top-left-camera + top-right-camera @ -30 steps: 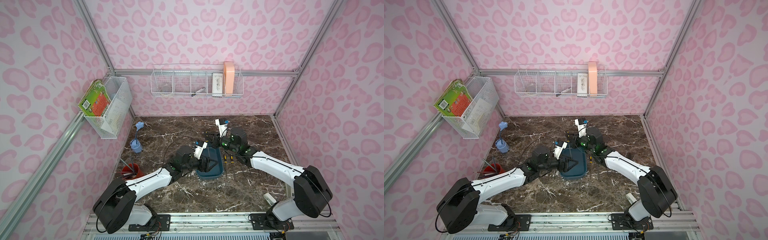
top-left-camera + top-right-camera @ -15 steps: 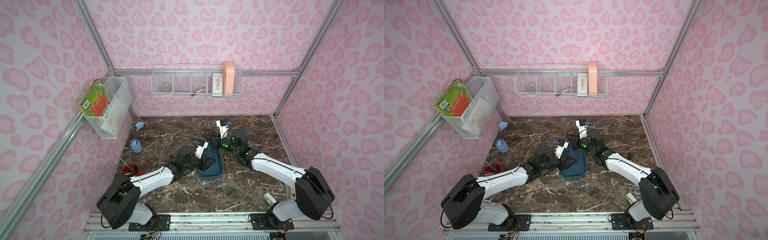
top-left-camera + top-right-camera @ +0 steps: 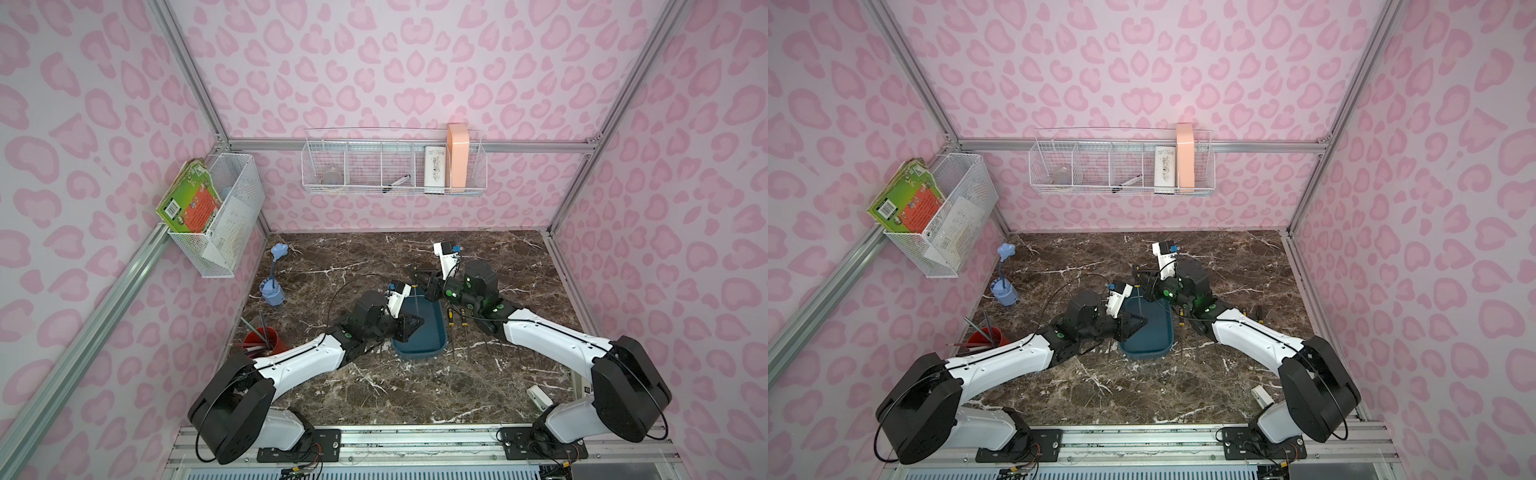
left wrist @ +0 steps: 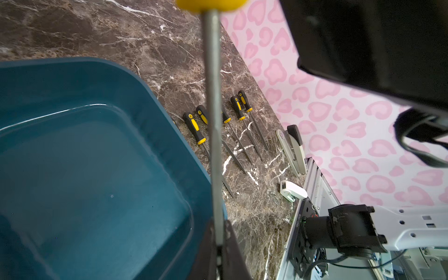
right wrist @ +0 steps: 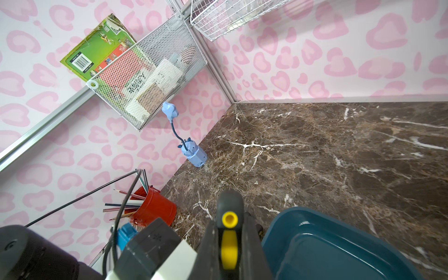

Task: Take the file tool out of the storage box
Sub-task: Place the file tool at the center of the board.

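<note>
We see the left pincer [image 4: 219, 238] and right pincer [image 5: 229, 244] both clamped on one file [image 4: 214, 121] above the blue box [image 4: 174, 145].

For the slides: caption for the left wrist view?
Left gripper grips the file by its shaft above the box; more files lie on the marble.

No word or number is legible anywhere: the green book [image 5: 97, 46] in the mesh basket [image 5: 174, 41] bears a barcode [image 5: 82, 63] with digits too small to make out, and the white card [image 5: 137, 84] behind the mesh carries blurred dark print.
</note>
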Motion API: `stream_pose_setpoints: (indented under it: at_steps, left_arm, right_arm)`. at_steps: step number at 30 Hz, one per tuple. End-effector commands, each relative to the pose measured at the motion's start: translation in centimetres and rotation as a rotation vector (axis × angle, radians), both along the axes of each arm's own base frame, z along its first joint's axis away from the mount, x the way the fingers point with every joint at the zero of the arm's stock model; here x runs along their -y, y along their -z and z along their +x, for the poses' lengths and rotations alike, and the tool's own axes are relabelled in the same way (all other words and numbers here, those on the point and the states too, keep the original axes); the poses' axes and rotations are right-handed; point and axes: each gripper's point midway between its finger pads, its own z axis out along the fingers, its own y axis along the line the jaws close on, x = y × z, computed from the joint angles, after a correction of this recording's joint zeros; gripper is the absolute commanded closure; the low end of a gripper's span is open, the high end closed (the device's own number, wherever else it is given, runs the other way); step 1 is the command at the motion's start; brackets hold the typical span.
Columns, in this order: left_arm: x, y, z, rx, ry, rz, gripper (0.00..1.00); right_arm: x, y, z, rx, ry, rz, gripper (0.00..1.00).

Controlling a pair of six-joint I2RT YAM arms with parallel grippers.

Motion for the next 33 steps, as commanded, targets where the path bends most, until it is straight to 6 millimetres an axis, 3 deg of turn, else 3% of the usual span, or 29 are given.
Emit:
stream_pose_setpoints:
  at_steps: [1,6,10,12,16,20,26,29,31,33]
  left_arm:
    - [0.3,-1.5,-0.3,0.077,0.044,-0.005,1.0]
    - [-1.7,-0.5,-0.3,0.036,-0.026,0.119,1.0]
    - [-8.7,3.1,0.3,-0.066,-0.241,0.537,1.0]
    - [-12.3,3.7,-0.1,-0.1,-0.336,0.702,1.0]
    - [-18.7,3.3,-2.3,-0.181,-0.464,0.994,1.0]
    - [-24.9,2.7,-4.3,-0.319,-0.588,1.318,1.0]
    - [-28.8,5.4,-4.2,-0.544,-0.645,1.449,1.0]
    - [-29.2,5.6,-3.9,-0.551,-0.669,1.396,1.0]
    - [-28.7,7.3,-3.4,-0.571,-0.619,1.331,1.0]
    - [-29.5,8.6,-3.5,-0.622,-0.59,1.387,1.0]
  right_arm:
    - [0.2,0.0,-0.3,0.004,-0.009,0.005,0.9]
    - [1.0,-0.7,-0.9,0.024,-0.024,0.027,0.63]
    - [2.4,-1.0,-1.3,0.041,-0.015,-0.009,0.58]
    - [3.2,-0.9,-1.6,0.037,-0.019,-0.036,0.58]
    - [4.8,-1.6,-2.3,0.059,-0.004,-0.019,0.58]
    - [4.7,-2.7,-3.7,0.055,-0.079,-0.001,0.58]
    - [5.4,-3.4,-4.8,0.064,-0.074,-0.009,0.58]
    - [5.9,-4.4,-5.1,0.09,-0.057,0.003,0.58]
    - [6.2,-4.5,-5.1,0.092,-0.046,-0.001,0.58]
    - [6.5,-4.5,-4.9,0.086,-0.03,-0.007,0.58]
